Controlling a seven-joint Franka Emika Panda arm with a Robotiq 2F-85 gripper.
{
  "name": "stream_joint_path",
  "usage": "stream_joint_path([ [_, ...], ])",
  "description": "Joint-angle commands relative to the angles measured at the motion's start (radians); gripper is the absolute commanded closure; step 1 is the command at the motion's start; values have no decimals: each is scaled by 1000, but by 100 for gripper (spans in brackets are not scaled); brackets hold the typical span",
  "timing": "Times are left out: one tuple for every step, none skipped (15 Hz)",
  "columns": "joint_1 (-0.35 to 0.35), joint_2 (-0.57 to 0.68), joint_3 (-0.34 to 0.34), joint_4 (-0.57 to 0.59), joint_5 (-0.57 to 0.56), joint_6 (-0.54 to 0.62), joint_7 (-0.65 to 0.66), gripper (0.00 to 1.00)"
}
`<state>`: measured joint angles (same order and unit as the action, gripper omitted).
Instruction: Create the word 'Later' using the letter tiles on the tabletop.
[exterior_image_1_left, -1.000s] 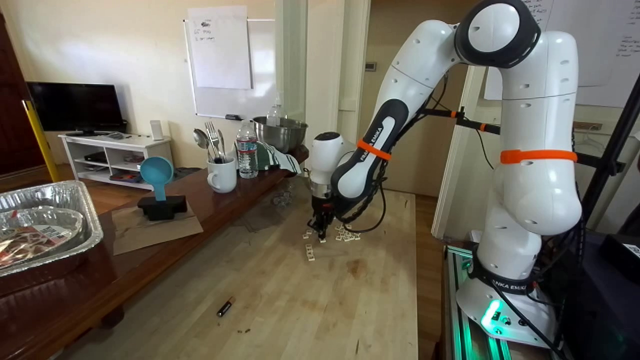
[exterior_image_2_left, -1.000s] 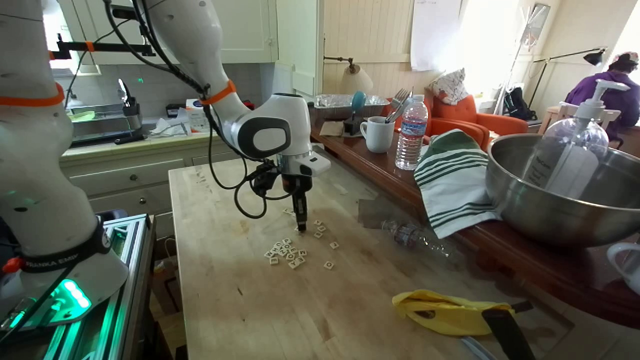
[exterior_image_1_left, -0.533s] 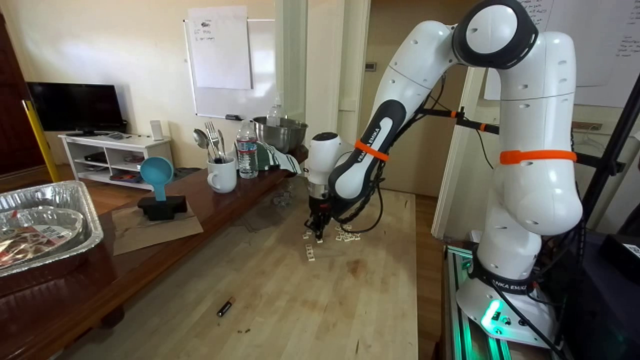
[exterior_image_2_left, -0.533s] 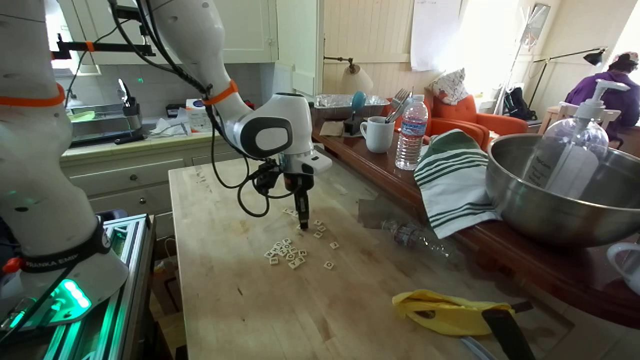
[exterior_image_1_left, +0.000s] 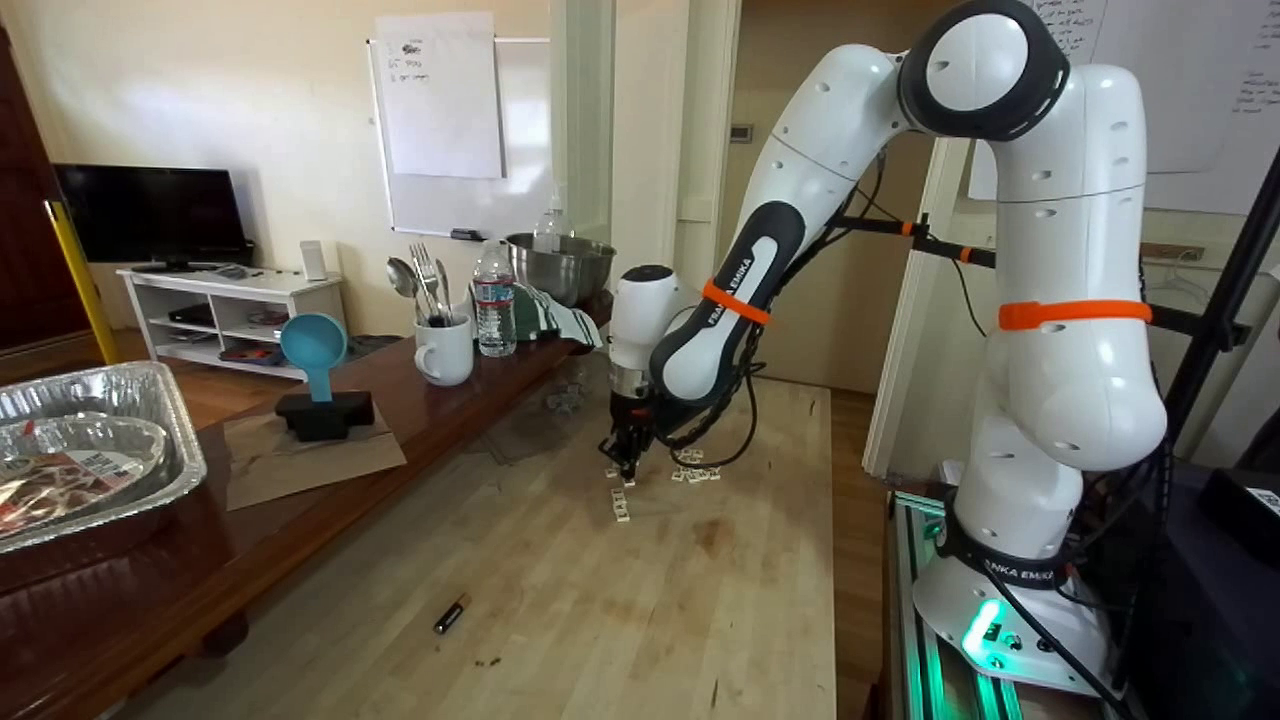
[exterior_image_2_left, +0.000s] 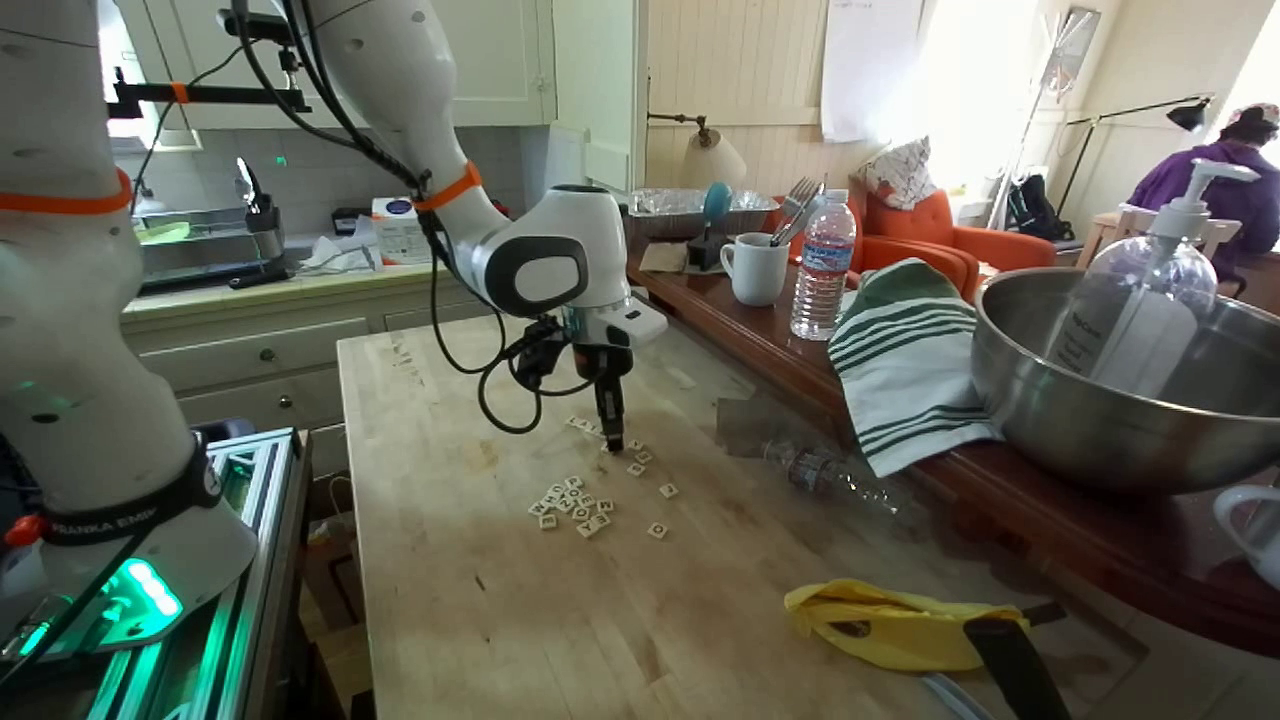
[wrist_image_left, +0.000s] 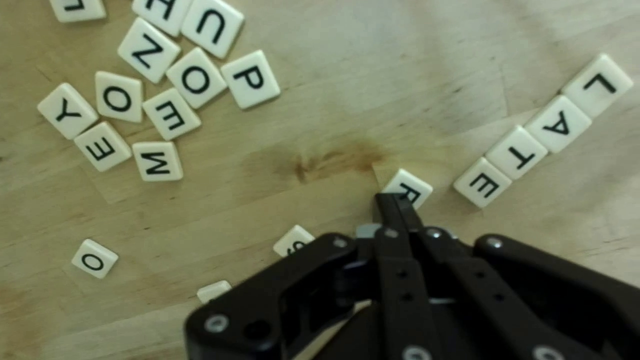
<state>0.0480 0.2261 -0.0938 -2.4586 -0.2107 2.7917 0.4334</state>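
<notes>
Clenched on itself, the gripper (wrist_image_left: 392, 202) is set low, its tips laid over one side of the R tile (wrist_image_left: 407, 181). And ground is gained: against a second ago, the R tile is brought along with the gripper, and its gap to the row (wrist_image_left: 545, 131) spelling L, A, T, E is narrowed. A strip of bare wood is left between. In the wrist view the row's long axis is slanted, from E just beside the R tile up and away to L, letter tops turned to the lower right. The R tile's edges are angled nearly the same, but it is placed off that line; its letter is partly covered. Upper left of the R tile, past a brown stain (wrist_image_left: 345, 157), the loose tiles (wrist_image_left: 192, 80) are bunched; a half-hidden tile (wrist_image_left: 290, 240) is seen nearer, lower left. In an exterior view, the tabletop (exterior_image_1_left: 720, 610) is edged well apart from the R tile, and open wood is spread past the row toward a battery (exterior_image_1_left: 451, 614).
</notes>
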Motion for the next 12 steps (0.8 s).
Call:
stream_joint_path([
  [22,41,-5,14,52,34,18,100],
  [23,42,-4,15,63,32,17,100],
  [25,42,-3,15,74,32,16,100],
  [27,43,-2,16,83,32,17,100],
  [28,43,-1,17,92,30,16,100],
  [31,45,-2,18,99,31,19,100],
  [32,45,-2,20,105,31,19,100],
  [34,46,-3,22,110,31,20,100],
  [36,47,-4,23,112,31,22,100],
  [38,48,-5,25,114,31,25,100],
  [39,49,-5,27,115,30,27,100],
  [41,50,-5,28,116,30,31,100],
])
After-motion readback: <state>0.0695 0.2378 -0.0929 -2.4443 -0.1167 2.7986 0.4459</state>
